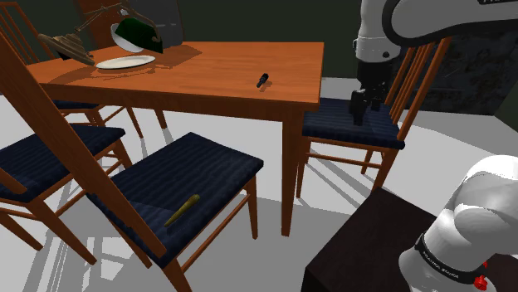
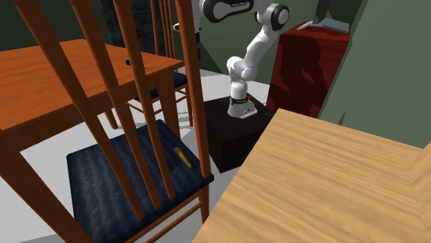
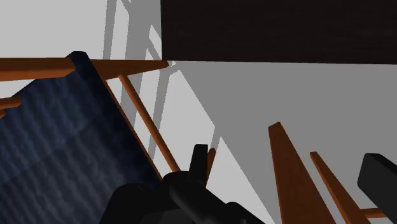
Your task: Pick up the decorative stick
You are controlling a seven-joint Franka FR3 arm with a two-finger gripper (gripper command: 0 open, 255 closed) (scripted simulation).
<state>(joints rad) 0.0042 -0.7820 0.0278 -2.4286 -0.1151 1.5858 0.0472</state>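
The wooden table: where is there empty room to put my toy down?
The wide bare middle of the table, between the white plate and the small black object, is free, as is the near edge. The corner with the green lamp and plate is crowded.

A wooden chair [image 1: 332, 124] with a dark blue cushion stands right beneath the pincer [image 1: 366, 116], drawn up to the short end of an orange-brown wooden table [image 1: 207, 75]. Farther from the pincer, along the table's long side, stand more chairs [image 1: 166, 174] of the same make. A green-shaded lamp [image 1: 137, 35] sits at the table corner farthest from the pincer. The floor [image 1: 332, 191] is pale grey, crossed by chair shadows, and the walls [image 2: 394, 62] are dull green. Well apart from the pincer stand a dark red cabinet [image 2: 304, 62] and a pale wooden surface [image 2: 331, 186].
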